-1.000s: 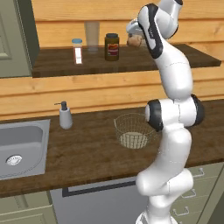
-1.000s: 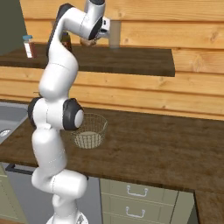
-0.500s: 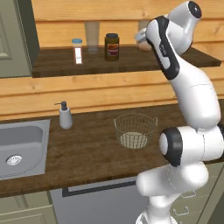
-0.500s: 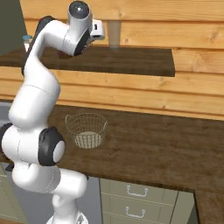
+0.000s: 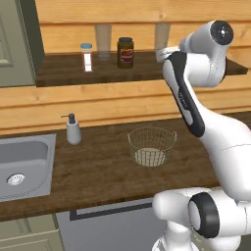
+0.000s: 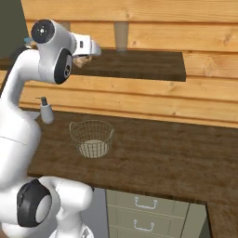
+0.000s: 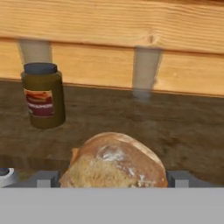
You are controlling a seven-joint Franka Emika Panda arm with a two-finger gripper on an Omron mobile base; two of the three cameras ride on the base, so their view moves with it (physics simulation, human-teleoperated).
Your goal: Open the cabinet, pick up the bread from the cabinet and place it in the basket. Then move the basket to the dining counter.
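Note:
The cabinet's grey-green door point(image 5: 14, 44) is shut at the left, beside the open dark brown shelf point(image 5: 63, 73). In the hand view my gripper point(image 7: 113, 177) is shut on the bread point(image 7: 114, 159), a round light-brown roll pressed between both fingertips point(image 7: 43, 178). From the right base view the bread point(image 6: 81, 60) hangs just under my hand at the shelf's front edge, above and left of the basket. The wire basket point(image 5: 151, 146) sits empty on the worktop below; it also appears in the right base view point(image 6: 92, 138).
On the shelf stand a dark jar with a black lid point(image 5: 125, 52) and a small white bottle point(image 5: 87, 56). A soap bottle point(image 5: 73, 131) stands beside the steel sink point(image 5: 19, 164). Grey-green drawers point(image 6: 144, 218) sit under the worktop.
My arm has swung its elbow out to the right and folded down. The hand has drawn back from deep over the shelf toward its front edge, with the bread in it.

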